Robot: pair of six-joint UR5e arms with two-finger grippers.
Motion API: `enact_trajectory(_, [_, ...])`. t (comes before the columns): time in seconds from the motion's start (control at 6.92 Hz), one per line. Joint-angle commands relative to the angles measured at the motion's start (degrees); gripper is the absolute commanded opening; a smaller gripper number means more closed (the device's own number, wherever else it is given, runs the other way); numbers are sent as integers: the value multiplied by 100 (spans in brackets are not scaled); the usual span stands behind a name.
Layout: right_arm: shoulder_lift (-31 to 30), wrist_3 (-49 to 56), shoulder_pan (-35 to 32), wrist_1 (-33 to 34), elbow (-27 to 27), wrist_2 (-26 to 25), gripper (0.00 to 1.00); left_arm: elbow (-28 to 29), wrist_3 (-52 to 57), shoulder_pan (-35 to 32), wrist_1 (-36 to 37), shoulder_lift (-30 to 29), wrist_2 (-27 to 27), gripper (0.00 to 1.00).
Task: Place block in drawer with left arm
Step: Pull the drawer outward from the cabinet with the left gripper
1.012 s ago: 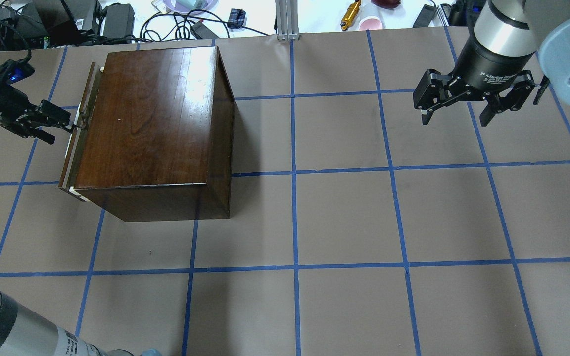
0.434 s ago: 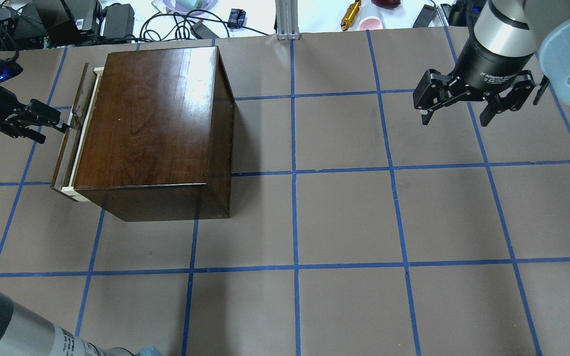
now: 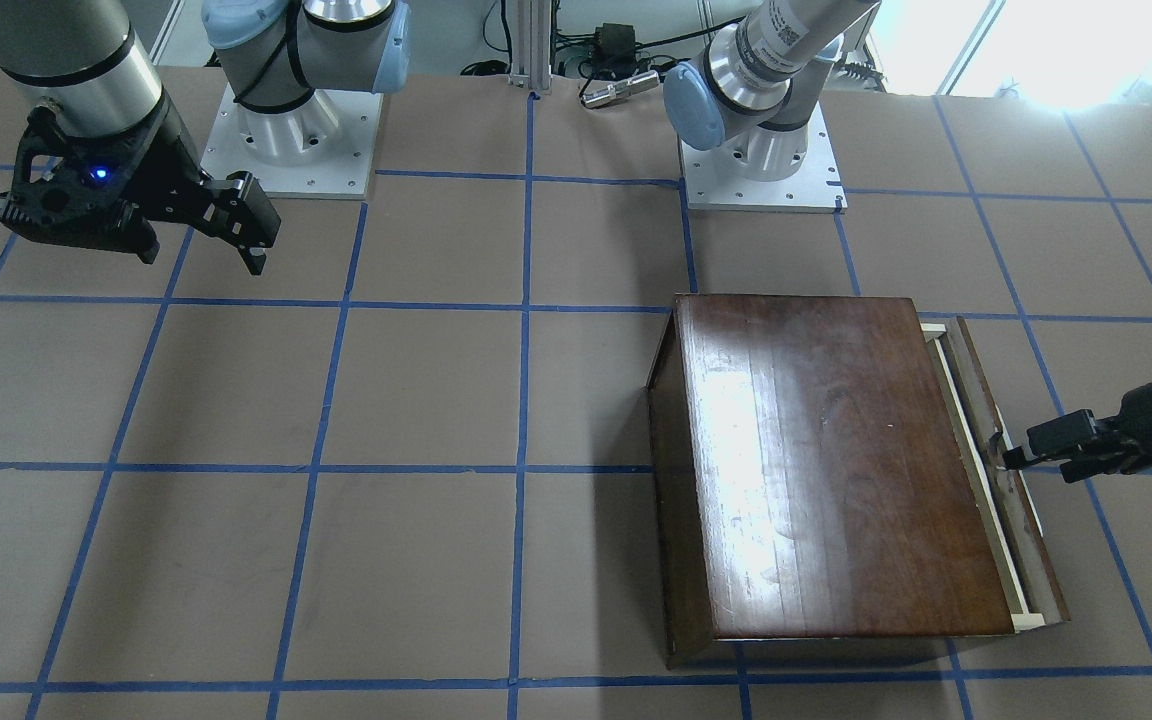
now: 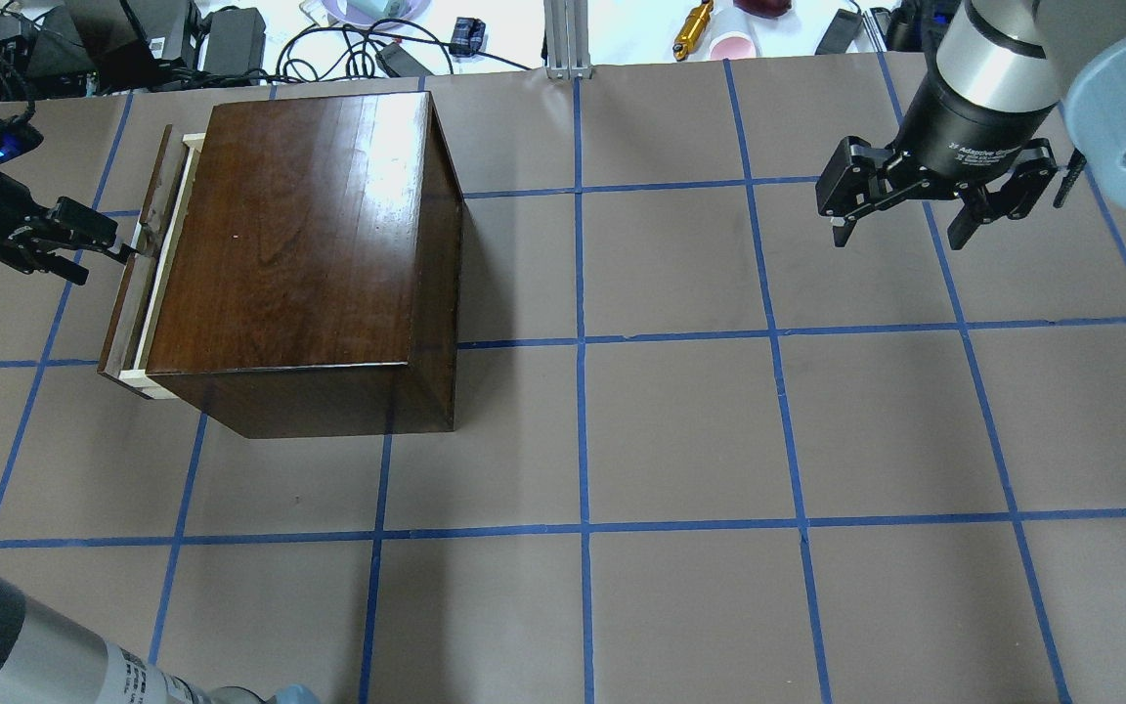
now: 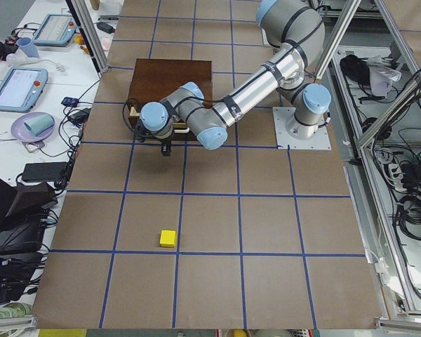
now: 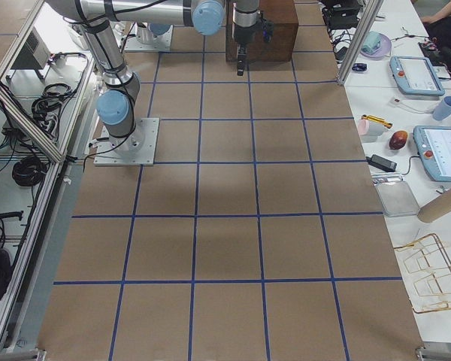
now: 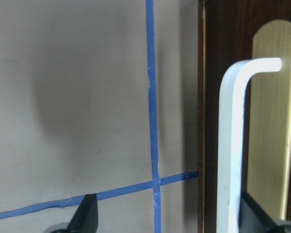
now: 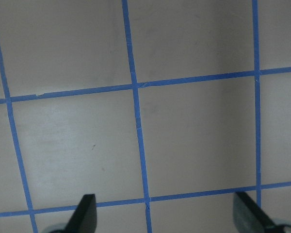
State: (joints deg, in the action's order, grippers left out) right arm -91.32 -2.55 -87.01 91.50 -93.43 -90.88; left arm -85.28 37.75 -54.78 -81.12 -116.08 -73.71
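Observation:
The glossy dark-brown box (image 4: 299,244) stands on the left half of the table. Its drawer (image 4: 138,284) is pulled out a little, showing a pale wood edge; it also shows in the front-facing view (image 3: 1011,520). My left gripper (image 4: 123,251) is at the drawer's metal pull (image 7: 231,145). Its fingers (image 7: 87,218) are wide apart, with the pull just inside one of them, so it is open. The yellow block (image 5: 168,238) lies on the table well away from the box. My right gripper (image 4: 900,235) hangs open and empty over the far right of the table.
Blue tape lines grid the brown table (image 4: 680,430). Cables, power bricks and small items lie beyond the far edge (image 4: 348,39). Both arm bases (image 3: 286,140) stand along the robot's side of the table.
The drawer has slid a little further out of the box, and my left gripper has moved the same way with the pull. The right arm has not moved.

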Motion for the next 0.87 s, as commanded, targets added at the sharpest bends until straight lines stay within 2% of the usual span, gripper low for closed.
enact_trajectory(0.0, [0,0,0,0,0,0,100,2,31,2,0,-2,-20,100])
enact_trajectory(0.72, [0,0,0,0,0,0,100,2,224,11,105,-20,-249,100])
